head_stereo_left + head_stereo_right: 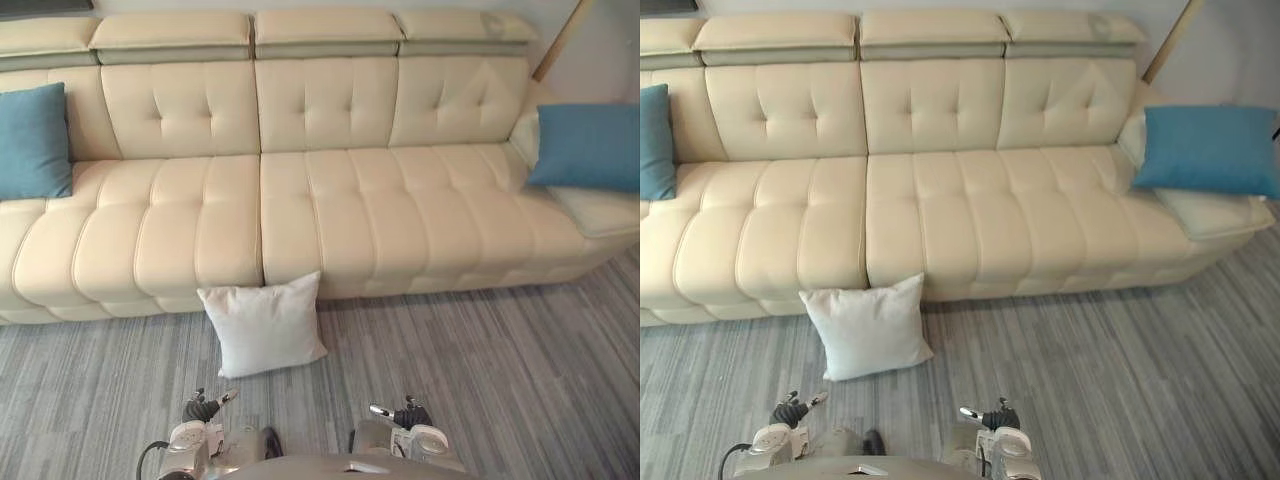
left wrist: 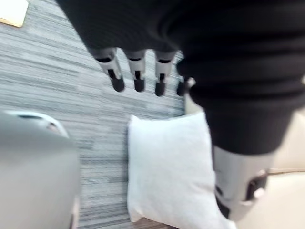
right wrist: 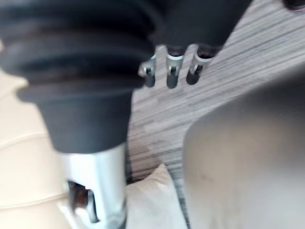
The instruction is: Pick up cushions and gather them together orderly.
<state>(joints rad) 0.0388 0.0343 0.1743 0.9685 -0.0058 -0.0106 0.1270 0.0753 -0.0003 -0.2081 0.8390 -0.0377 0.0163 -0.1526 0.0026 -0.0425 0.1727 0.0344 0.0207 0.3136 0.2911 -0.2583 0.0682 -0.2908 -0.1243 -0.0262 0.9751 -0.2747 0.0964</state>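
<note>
White cushion point(image 1: 262, 325) on floor point(image 1: 480, 360) ahead, apart from left robot hand point(image 1: 203, 408).

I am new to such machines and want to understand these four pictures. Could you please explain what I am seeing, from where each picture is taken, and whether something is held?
This is a humanoid robot on two legs. The two wide pictures come from a pair of cameras on its head, looking down. The two close ones come from cameras on its wrists. Its left hand and right hand hang low, with fingers relaxed, holding nothing. A white cushion stands on the grey floor, leaning against the cream sofa. The left blue cushion and the right blue cushion rest at the sofa's two ends.
</note>
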